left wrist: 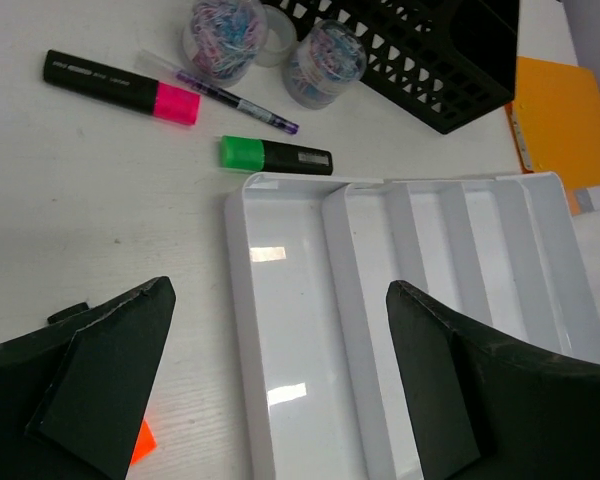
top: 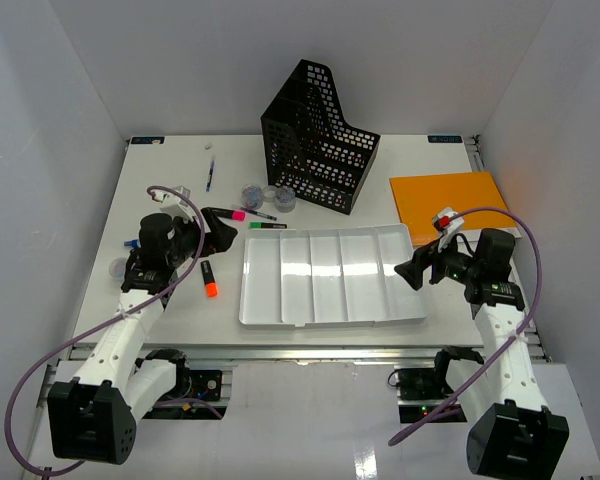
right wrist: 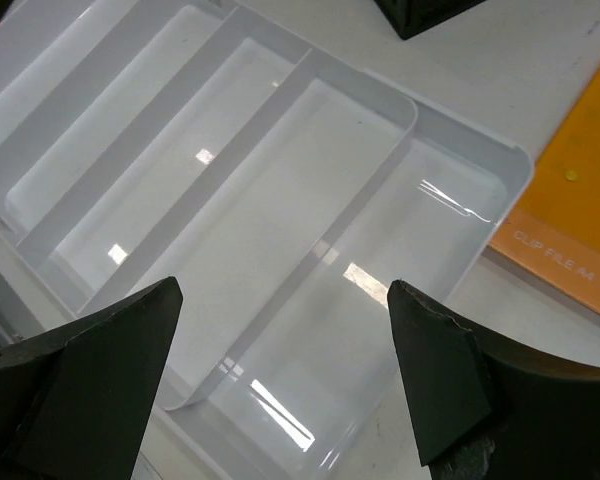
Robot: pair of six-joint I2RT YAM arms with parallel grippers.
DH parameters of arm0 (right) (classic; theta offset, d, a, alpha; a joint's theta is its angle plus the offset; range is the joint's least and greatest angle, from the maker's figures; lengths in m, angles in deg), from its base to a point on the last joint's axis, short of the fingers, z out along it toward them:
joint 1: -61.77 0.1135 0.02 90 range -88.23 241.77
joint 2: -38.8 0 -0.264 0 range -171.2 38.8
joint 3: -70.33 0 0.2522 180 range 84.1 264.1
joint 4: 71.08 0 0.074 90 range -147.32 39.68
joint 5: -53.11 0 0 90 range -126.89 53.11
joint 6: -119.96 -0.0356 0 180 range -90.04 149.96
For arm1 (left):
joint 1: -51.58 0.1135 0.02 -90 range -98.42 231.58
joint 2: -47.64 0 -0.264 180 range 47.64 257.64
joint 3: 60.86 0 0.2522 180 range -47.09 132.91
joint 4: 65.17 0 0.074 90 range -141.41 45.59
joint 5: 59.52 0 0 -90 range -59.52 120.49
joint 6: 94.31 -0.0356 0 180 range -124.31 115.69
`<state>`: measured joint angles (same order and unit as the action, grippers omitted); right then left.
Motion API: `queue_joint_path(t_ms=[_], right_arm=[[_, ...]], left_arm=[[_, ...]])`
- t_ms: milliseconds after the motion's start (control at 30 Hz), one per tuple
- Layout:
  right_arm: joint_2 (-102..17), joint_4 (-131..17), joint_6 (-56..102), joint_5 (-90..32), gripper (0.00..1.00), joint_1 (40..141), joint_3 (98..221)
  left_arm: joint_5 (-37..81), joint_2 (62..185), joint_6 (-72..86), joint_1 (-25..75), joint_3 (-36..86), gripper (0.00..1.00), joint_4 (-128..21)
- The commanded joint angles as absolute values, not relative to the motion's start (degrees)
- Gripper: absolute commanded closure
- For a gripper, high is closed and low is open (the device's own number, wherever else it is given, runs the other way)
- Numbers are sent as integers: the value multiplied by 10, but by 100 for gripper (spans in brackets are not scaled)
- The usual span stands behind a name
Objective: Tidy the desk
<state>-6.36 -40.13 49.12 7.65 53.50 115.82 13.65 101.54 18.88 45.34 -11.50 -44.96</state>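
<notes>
Desk (top: pixel 165 160): white top, walled by white panels on the left, back and right, with a metal rail (top: pixel 300 352) along the near edge where both arms are mounted.

White compartmented tray (top: pixel 330 320) lies at centre front, its near rim close to the rail. All compartments are bare.

- Left gripper (top: pixel 220 228): off the tray's left rear corner. The wrist view shows it spread wide, nothing between the fingers, looking down on the tray's leftmost compartment.
- Right gripper (top: pixel 412 272): at the tray's right rim, also spread wide and holding nothing. The wrist view looks over the tray's right-hand compartments.

Clutter sits behind and to the left of the tray:
- Green highlighter (left wrist: pixel 275 155): just beyond the tray's back left corner, close but apart.
- Pink highlighter (left wrist: pixel 120 85) and a thin purple pen (left wrist: pixel 230 100): a little farther back.
- Two clear tubs of coloured clips (left wrist: pixel 225 30): beside the black mesh file holder (top: pixel 320 150), which stands at centre back.
- Blue pen (top: pixel 210 175): lies alone toward the back left.
- Orange highlighter (top: pixel 209 279): on open desk left of the tray.
- Orange clip file (top: pixel 450 198): flat at back right, its near corner just beside the tray's right rear corner.

Open surface: the back left corner and the strip right of the tray.
</notes>
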Motion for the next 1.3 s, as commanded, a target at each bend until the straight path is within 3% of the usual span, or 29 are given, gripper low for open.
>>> queue_joint_path(t_ms=[0,200,367,967,1267], right_arm=[[-108,-379,558,180,10,535,1190],[-128,-380,562,160,10,536,1188],[-101,-381,567,162,10,535,1182],[-82,-378,564,155,10,535,1178],[-79,-378,565,154,10,536,1178]], left_arm=[[229,1004,213,451,-101,2,-372],[324,1036,246,451,-90,6,-272],[357,1085,257,451,-83,16,-244],[382,1335,230,430,11,28,-229],[418,1377,231,404,12,45,-227]])
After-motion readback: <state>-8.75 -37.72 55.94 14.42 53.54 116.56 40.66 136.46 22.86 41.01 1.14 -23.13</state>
